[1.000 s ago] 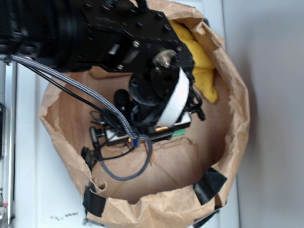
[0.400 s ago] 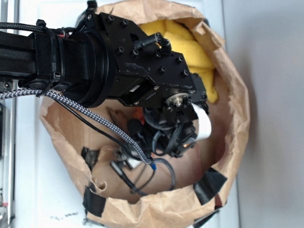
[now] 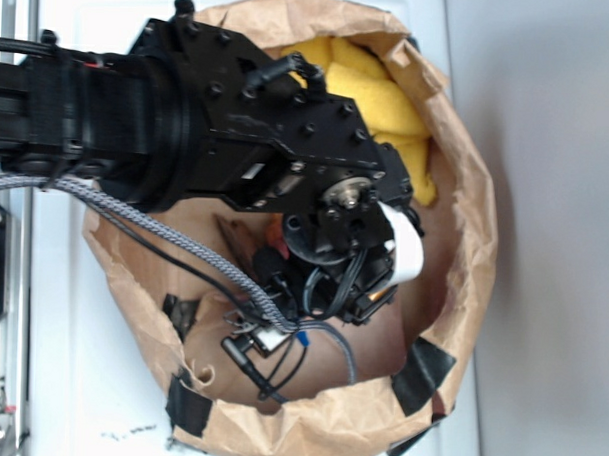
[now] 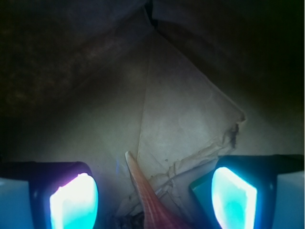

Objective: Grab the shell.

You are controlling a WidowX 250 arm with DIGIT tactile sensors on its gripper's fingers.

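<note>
In the wrist view the shell [image 4: 145, 198] shows as a ridged, orange-red pointed tip rising from the bottom edge, lying on the brown paper floor of the bag. My gripper [image 4: 153, 198] is open, with one glowing pad on each side of the shell: the left fingertip [image 4: 74, 202] and the right fingertip [image 4: 234, 195]. Neither touches it. In the exterior view my gripper [image 3: 335, 279] reaches down inside the paper bag [image 3: 477, 224], and the black arm hides part of the shell and the fingers.
A green block corner [image 4: 202, 183] sits just inside the right pad. A yellow cloth [image 3: 384, 101] fills the bag's upper part. A dark brown strip [image 3: 234, 241] lies left of the gripper. Loose cables [image 3: 281, 332] hang near black tape patches [image 3: 419, 377].
The arm has swung and the wrist has turned. The gripper head has moved toward the lower right of the bag, and the cables have trailed down with it.
</note>
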